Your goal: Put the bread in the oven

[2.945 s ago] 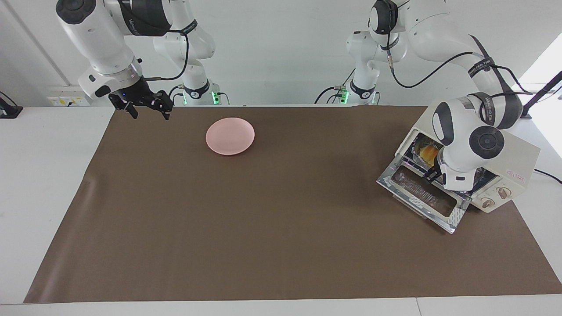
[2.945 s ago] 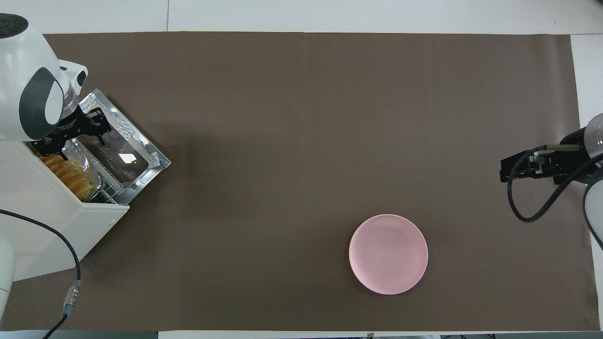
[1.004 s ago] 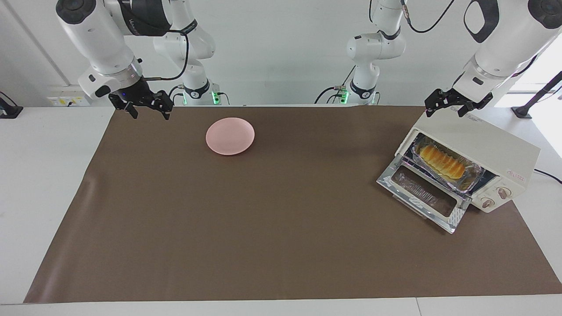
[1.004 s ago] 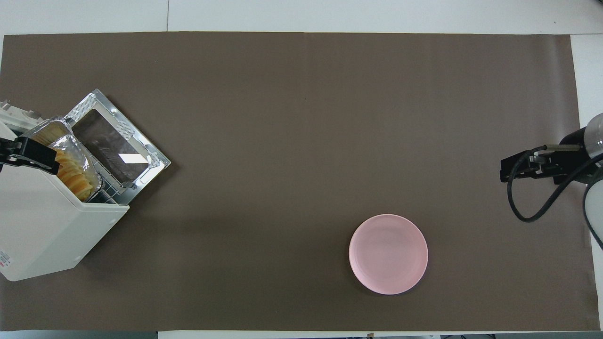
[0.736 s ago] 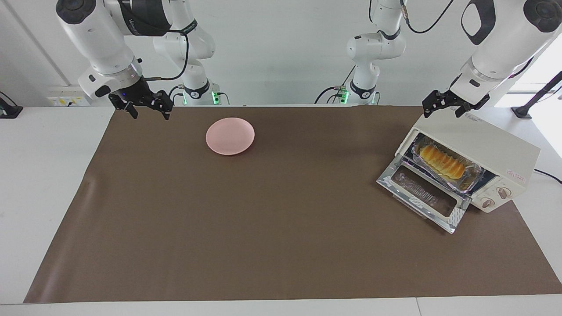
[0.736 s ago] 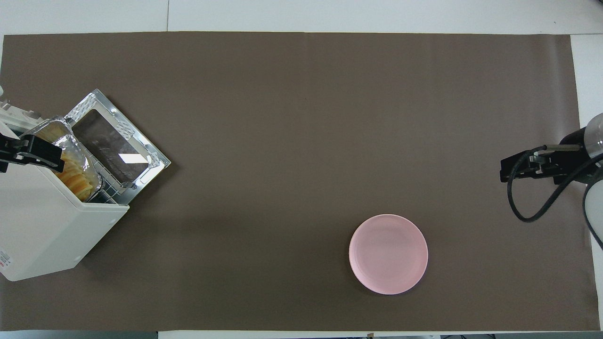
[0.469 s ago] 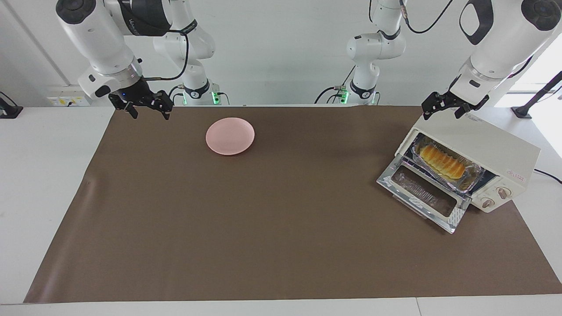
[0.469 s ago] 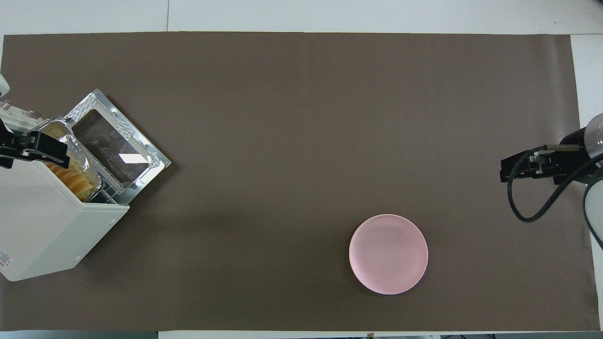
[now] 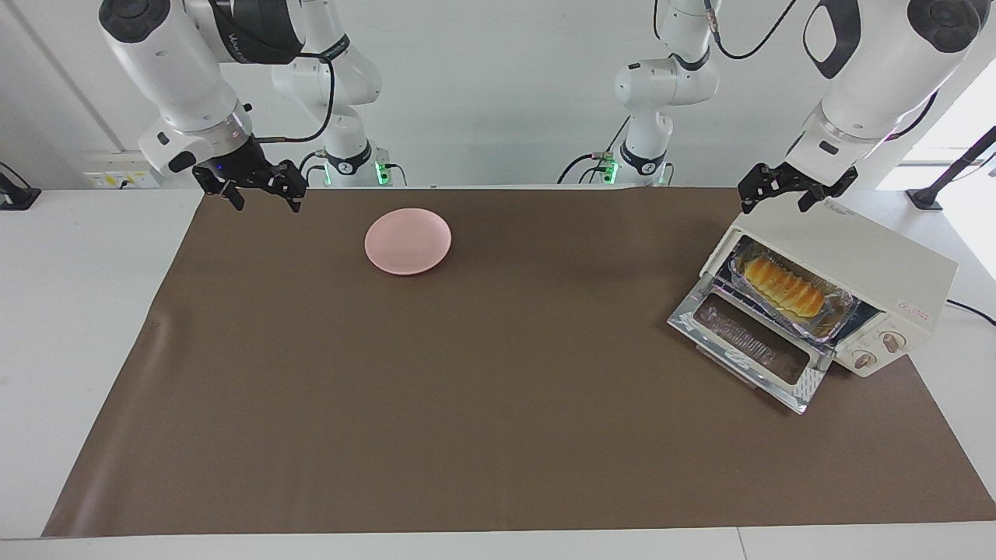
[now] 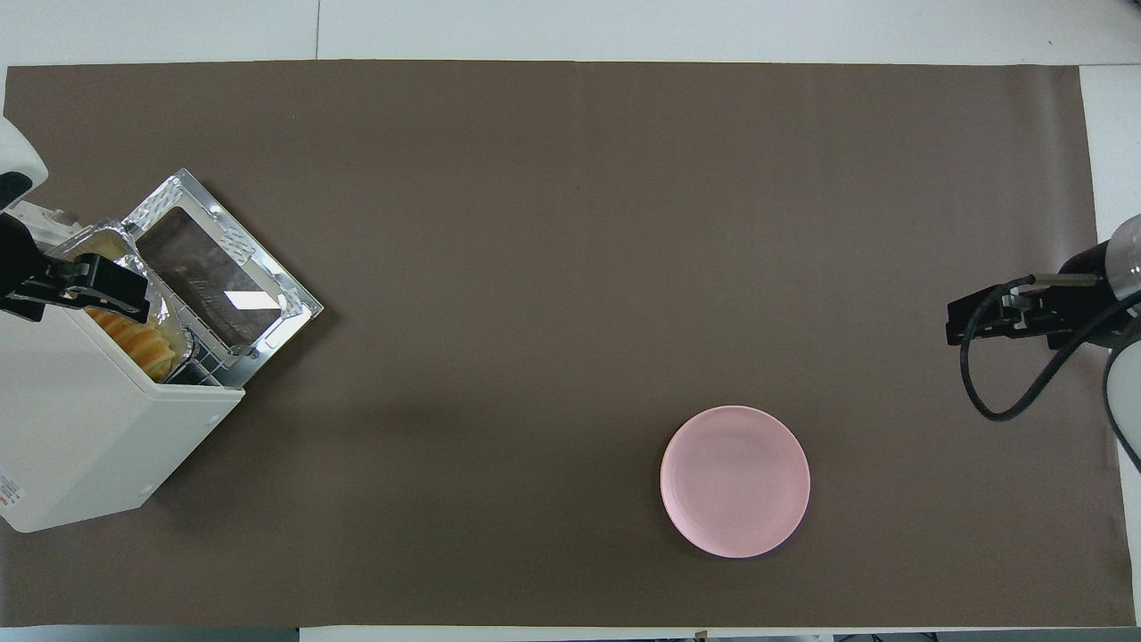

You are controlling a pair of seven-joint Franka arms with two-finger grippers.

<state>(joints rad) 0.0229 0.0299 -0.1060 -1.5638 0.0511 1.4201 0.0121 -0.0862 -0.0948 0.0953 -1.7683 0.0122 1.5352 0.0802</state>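
The bread [image 9: 782,286] lies in a silver foil tray [image 9: 836,315] on the rack inside the cream-white oven [image 9: 879,260], at the left arm's end of the table. The oven's glass door [image 9: 751,344] hangs down open. From overhead, the bread [image 10: 141,339] shows at the mouth of the oven [image 10: 80,428]. My left gripper [image 9: 774,201] hovers open and empty above the oven's top, and in the overhead view the left gripper [image 10: 76,290] covers part of the tray. My right gripper [image 9: 264,202] waits open over the brown mat, and overhead the right gripper [image 10: 1007,323] is near the mat's edge.
A round pink plate [image 9: 408,240] sits on the brown mat [image 9: 498,404] toward the right arm's end, near the robots; overhead the plate [image 10: 734,481] is bare. Two knobs [image 9: 875,351] are beside the oven door. A black cable [image 9: 973,309] runs from the oven.
The left gripper has come out of the oven mouth, risen above the oven's top and drifted a little toward the table's middle. The bread and tray stay inside. The right arm is still.
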